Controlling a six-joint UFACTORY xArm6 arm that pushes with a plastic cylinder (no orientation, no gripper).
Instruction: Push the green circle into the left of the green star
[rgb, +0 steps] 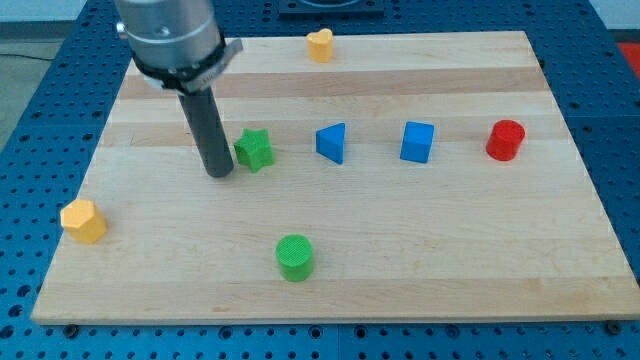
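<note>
Nearest the view's bottom, the green circle (294, 257) is seen standing alone on the wooden board (420, 260), well apart from everything else. Off at the board's left edge, a yellow block (83, 220) is resting, just inside the rim. Further up, the row is reached: the green star (254, 149), then a blue triangle (332, 142), a blue cube (418, 141) and a red cylinder (506, 139) towards the view's right. The tip (219, 172) is planted just beside the star's left flank, near touching; actual contact cannot be confirmed. Being a bare rod, the tool has nothing to spread or pinch. At the top edge a yellow heart-like block (319, 45) is noted.

The push is judged not yet begun: the circle lies untouched, below and slightly right of the star. Next, the tip would have to be brought round beneath the circle, then the circle driven up and leftward into the spot now occupied by the rod, without the star being nudged.
</note>
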